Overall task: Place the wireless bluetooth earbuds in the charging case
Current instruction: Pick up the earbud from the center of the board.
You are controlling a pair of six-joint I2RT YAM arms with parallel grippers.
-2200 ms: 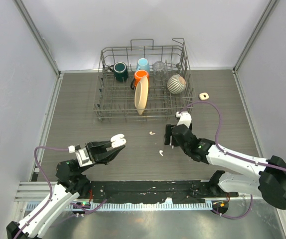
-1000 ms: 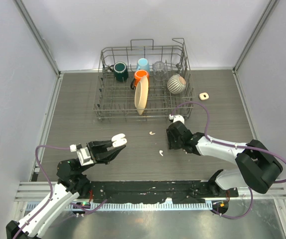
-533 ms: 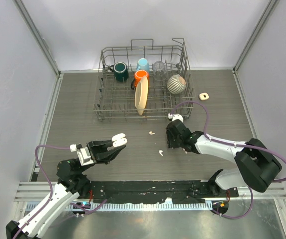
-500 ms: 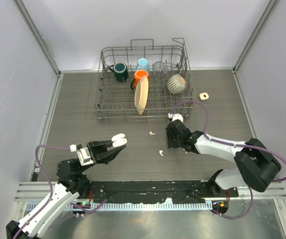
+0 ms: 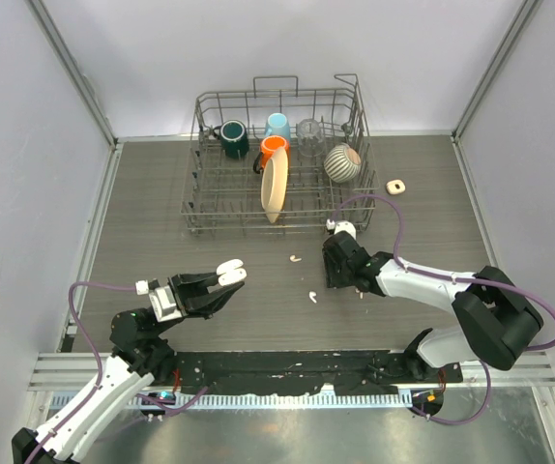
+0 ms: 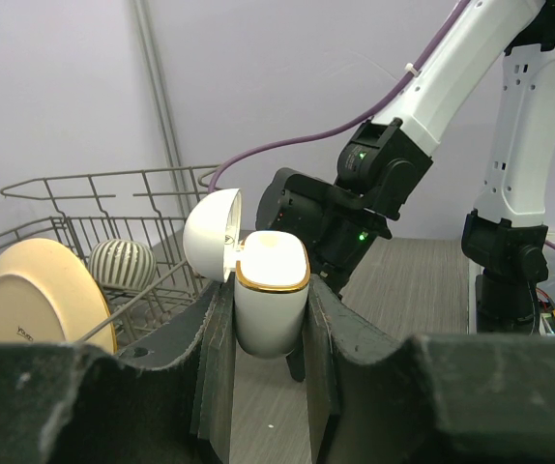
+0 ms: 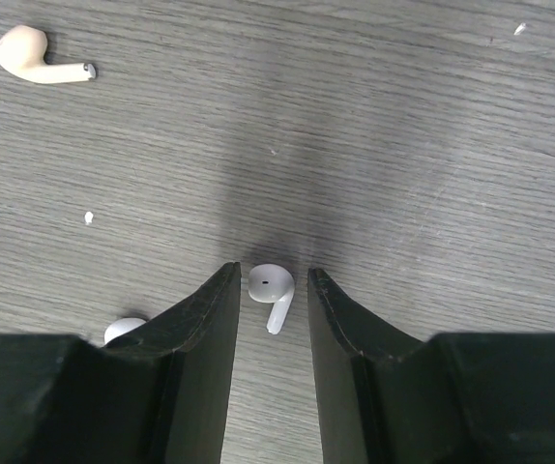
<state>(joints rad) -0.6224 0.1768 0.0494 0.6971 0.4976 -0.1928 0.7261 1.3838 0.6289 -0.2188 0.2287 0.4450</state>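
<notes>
My left gripper [image 5: 219, 284] is held above the table, shut on the charging case [image 6: 270, 311]. The case is white with a gold rim, and its lid [image 6: 212, 235] is swung open. My right gripper [image 7: 272, 271] is down at the table with its jaws narrowly open either side of a white earbud [image 7: 270, 284], and a thin gap shows on each side. A second white earbud [image 7: 123, 329] peeks out beside its left finger. A beige-tinted earbud [image 7: 36, 53] lies farther off. The top view shows two earbuds, one [image 5: 295, 258] and another [image 5: 312, 297], left of the right gripper [image 5: 334, 276].
A wire dish rack [image 5: 277, 198] with mugs, a plate and a striped bowl stands at the back. A small beige case [image 5: 395, 186] lies to its right. The right arm's purple cable [image 5: 394, 217] loops above the table.
The right gripper's jaws have narrowed around the white earbud, which still lies on the table. The left arm and the case have not moved.
</notes>
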